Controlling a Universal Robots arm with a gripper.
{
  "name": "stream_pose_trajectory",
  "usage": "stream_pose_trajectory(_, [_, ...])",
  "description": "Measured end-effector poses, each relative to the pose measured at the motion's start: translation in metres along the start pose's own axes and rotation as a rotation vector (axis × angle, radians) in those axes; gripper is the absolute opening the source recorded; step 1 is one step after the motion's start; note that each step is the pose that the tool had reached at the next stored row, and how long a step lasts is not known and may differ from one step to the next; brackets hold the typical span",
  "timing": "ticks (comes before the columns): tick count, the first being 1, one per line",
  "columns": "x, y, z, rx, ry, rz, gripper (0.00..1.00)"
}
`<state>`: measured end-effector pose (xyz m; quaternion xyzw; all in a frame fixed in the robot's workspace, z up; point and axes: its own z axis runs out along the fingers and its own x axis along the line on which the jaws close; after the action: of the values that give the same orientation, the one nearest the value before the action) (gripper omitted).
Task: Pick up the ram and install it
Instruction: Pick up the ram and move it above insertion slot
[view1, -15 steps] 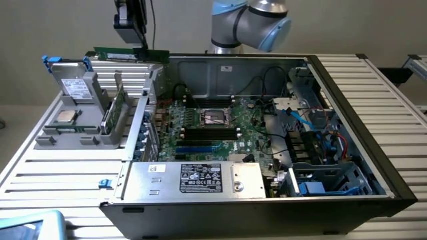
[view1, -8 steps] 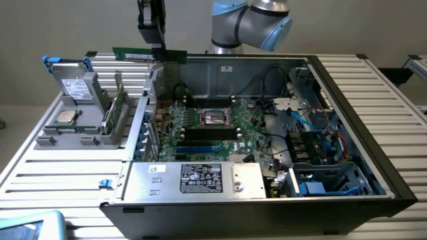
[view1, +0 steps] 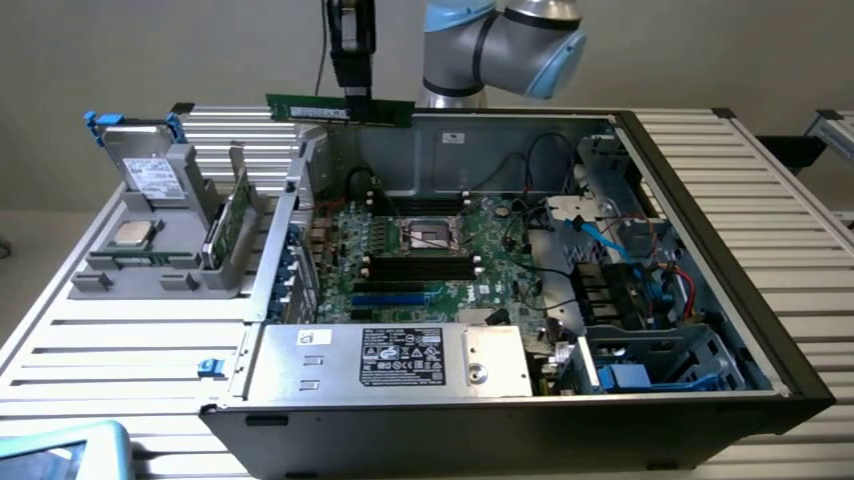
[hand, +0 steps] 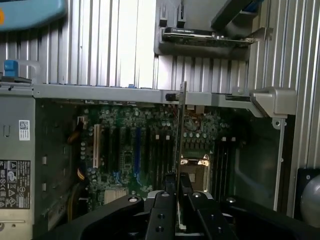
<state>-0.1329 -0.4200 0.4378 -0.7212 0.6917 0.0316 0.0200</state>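
The ram (view1: 320, 108) is a thin green stick held level in the air above the back wall of the open computer case (view1: 694, 200). My gripper (view1: 358, 98) hangs straight down and is shut on the stick near its middle. In the wrist view the ram (hand: 181, 125) appears edge-on as a narrow strip rising from between my fingers (hand: 161, 210). Below it lies the green motherboard (view1: 501, 265) with its processor socket (view1: 430, 235) and the black memory slots (view1: 420, 266) beside it. The slots (hand: 161, 155) are bare.
A grey holder (view1: 134, 270) at the exterior view's left carries a silver processor chip (view1: 134, 233), a drive (view1: 154, 175) and an upright card (view1: 227, 225). The power supply (view1: 400, 355) fills the case front, and cables and drive bays (view1: 627, 290) crowd its right side.
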Motion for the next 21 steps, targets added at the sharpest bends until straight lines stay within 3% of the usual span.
stream_pose_trajectory(4, [-0.002,-0.0168,0.0000,0.0005,0.0005,0.000,0.15])
stream_pose_trajectory(7, [-0.007,-0.0249,0.0002,0.0058,0.0035,-0.001,0.15])
stream_pose_trajectory(16, [-0.022,-0.0458,0.0010,0.0557,0.0178,-0.004,0.15])
stream_pose_trajectory(21, [-0.026,-0.0591,0.0013,0.0756,0.0202,-0.005,0.15])
